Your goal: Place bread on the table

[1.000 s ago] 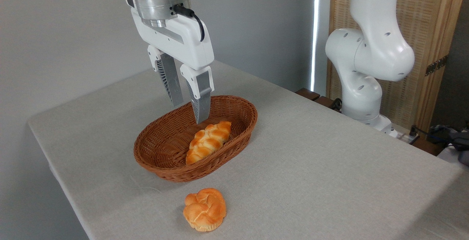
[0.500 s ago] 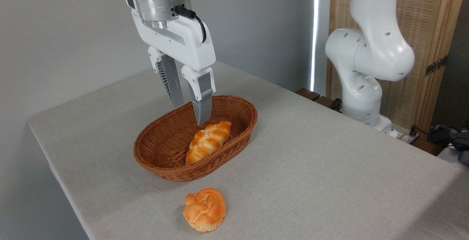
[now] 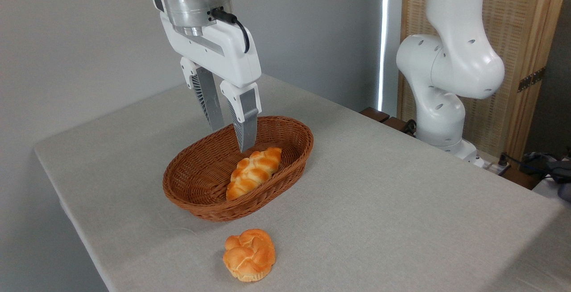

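**Bread in the basket, gripper poised above**

Bread (image 3: 254, 171), a braided golden-orange loaf with tapered ends, lies inside the brown oval wicker basket (image 3: 196, 203) just left of the frame's centre. Its long axis runs diagonally, one tip pointing toward the lower left and resting against the basket's near wall, the other toward the upper right. It sits in the right half of the basket, following that side; the left half holds nothing else.

Above the basket's far part hangs the gripper (image 3: 231, 137), its two grey ribbed fingers (image 3: 246, 127) pointing down with a gap between them, open and holding nothing. The nearer fingertip ends just above the loaf's middle in the picture, not visibly touching it.

A round knotted bun (image 3: 249, 254) sits on the table (image 3: 401, 203) at lower centre, in front of the basket and apart from it.

The table is covered in a light grey-beige cloth and fills most of the lower frame. Behind it stands a plain grey wall; at upper right the white arm base (image 3: 446, 73) rises in front of a woven wood-framed screen (image 3: 526, 38), with cables (image 3: 535, 162) at the far right edge.
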`<action>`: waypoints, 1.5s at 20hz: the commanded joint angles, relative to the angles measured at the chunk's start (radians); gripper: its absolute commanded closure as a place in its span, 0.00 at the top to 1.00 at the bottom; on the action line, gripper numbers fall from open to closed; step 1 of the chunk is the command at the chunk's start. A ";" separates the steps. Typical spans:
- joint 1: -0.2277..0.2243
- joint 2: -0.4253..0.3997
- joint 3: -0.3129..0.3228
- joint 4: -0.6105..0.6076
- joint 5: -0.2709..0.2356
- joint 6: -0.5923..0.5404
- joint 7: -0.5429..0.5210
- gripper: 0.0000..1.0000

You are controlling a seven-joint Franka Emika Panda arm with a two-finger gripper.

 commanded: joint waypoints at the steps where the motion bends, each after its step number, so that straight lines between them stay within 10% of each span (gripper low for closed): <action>1: -0.020 -0.061 0.002 -0.082 0.003 0.031 -0.007 1.00; 14: -0.164 -0.332 -0.006 -0.613 0.003 0.439 0.001 1.00; 30: -0.238 -0.253 -0.009 -0.743 0.000 0.610 -0.001 1.00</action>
